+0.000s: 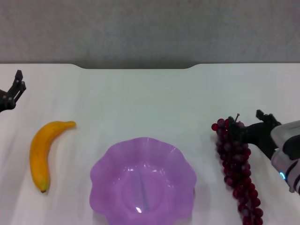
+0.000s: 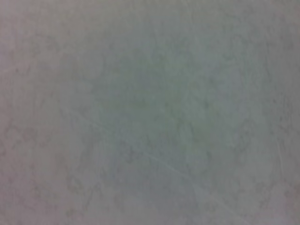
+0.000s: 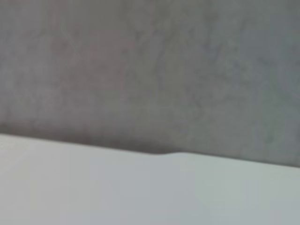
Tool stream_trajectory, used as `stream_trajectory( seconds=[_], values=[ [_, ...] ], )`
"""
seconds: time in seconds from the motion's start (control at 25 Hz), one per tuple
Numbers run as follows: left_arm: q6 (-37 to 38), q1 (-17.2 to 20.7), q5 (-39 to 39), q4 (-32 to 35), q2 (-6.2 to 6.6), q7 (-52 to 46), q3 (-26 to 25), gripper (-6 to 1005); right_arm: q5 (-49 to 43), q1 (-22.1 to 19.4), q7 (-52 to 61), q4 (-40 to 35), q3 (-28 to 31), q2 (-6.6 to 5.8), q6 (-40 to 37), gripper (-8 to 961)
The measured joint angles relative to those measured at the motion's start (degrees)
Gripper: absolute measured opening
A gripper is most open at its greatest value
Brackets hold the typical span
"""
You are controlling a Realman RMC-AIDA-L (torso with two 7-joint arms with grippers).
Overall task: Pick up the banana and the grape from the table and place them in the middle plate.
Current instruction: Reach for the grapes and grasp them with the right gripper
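The curved yellow-orange banana lies on the smooth white table, left of the translucent purple scallop-rimmed plate — the long bunch of dark red-purple grapes lies right of it. The right gripper sits at the bunch's stem end, its jaws open; the left gripper hovers open at the far left.
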Motion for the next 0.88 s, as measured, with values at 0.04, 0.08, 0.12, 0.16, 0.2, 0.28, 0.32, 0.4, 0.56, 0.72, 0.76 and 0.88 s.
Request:
stream_trajectory(
  seconds=[0.04, 0.08, 0.12, 0.16, 0.2, 0.28, 0.32, 0.4, 0.56, 0.72, 0.76, 0.88],
  values=[
    [0.0, 0.0, 0.0, 0.0, -0.02, 0.1, 0.0, 905, 0.0, 0.0, 0.0, 0.0, 0.0, 0.0, 0.0, 900],
    [0.0, 0.0, 0.0, -0.1, -0.02, 0.2, 0.0, 905, -0.7, 0.8, 0.0, 0.0, 0.0, -0.04, 2.0, 900],
    [0.0, 0.0, 0.0, -0.1, -0.02, 0.2, 0.0, 905, -0.9, 1.3, 0.0, 0.0, 0.0, -0.07, 3.2, 898],
    [0.1, 0.0, 0.0, -0.1, -0.02, 0.2, 0.0, 905, -0.9, 1.3, 0.0, 0.0, 0.0, -0.07, 3.2, 897],
    [0.1, 0.0, 0.0, -0.1, -0.02, 0.2, 0.0, 905, -1.1, 1.7, 0.0, -0.1, 0.0, -0.09, 4.3, 895],
    [0.2, 0.0, 0.0, -0.3, -0.02, 0.2, 0.1, 905, -1.5, 2.4, 0.0, -0.1, 0.0, -0.12, 6.1, 891],
    [0.2, 0.1, 0.0, -0.3, -0.02, 0.2, 0.1, 905, -1.5, 2.6, 0.0, -0.2, 0.0, -0.11, 6.6, 890],
    [0.3, 0.1, 0.0, -0.4, -0.02, 0.2, 0.2, 905, -2.0, 2.8, 0.0, -0.2, 0.0, -0.11, 7.2, 886],
    [0.3, 0.1, 0.0, -0.4, -0.03, 0.2, 0.2, 905, -3.5, 3.2, 0.0, -0.1, 0.1, -0.06, 8.9, 879],
    [0.3, 0.1, 0.0, -0.5, -0.03, 0.2, 0.2, 905, -4.0, 3.4, 0.0, 0.3, -0.1, 0.05, 9.8, 872],
    [0.3, 0.0, 0.0, -0.5, -0.03, 0.2, 0.2, 905, -4.2, 3.4, 0.0, 0.3, -0.1, 0.08, 9.9, 871],
    [0.3, 0.0, 0.0, -0.5, -0.03, 0.2, 0.2, 904, -4.5, 3.3, 0.0, 0.4, -0.1, 0.19, 10.4, 865]
  ],
)
